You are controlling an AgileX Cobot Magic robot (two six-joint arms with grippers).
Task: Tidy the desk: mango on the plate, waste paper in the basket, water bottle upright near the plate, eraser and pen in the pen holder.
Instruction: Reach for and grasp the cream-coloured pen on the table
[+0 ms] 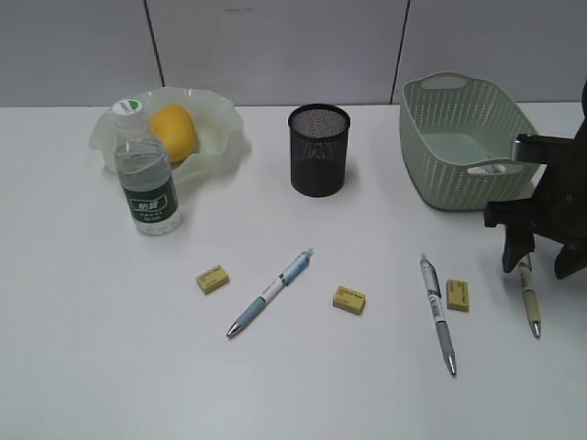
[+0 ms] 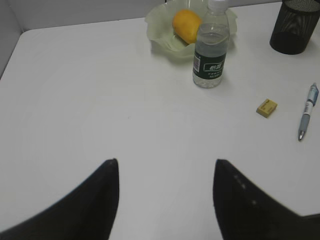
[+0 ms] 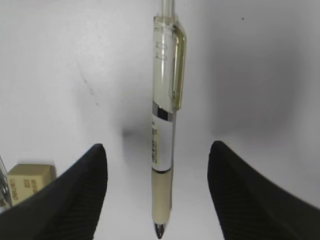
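Observation:
My right gripper (image 1: 537, 268) hangs open low over a beige pen (image 1: 529, 298). In the right wrist view this pen (image 3: 164, 130) lies between the spread fingers (image 3: 75, 200), untouched. My left gripper (image 2: 166, 162) is open over bare table. The mango (image 1: 172, 131) lies in the plate (image 1: 229, 124), and the water bottle (image 1: 147, 174) stands upright in front of it. The pen holder (image 1: 318, 149) is at the middle back and the basket (image 1: 459, 137) at the back right. Three yellow erasers (image 1: 212, 279) (image 1: 349, 299) (image 1: 458, 295), a blue pen (image 1: 271, 292) and a grey pen (image 1: 437, 312) lie loose. No waste paper is in view.
The nearest eraser (image 3: 30, 181) lies just left of my right gripper's left finger, with the grey pen just to the left of it. The basket's near wall stands close behind the right arm. The left wrist view shows the bottle (image 2: 211, 50) and plate (image 2: 160, 25) far ahead.

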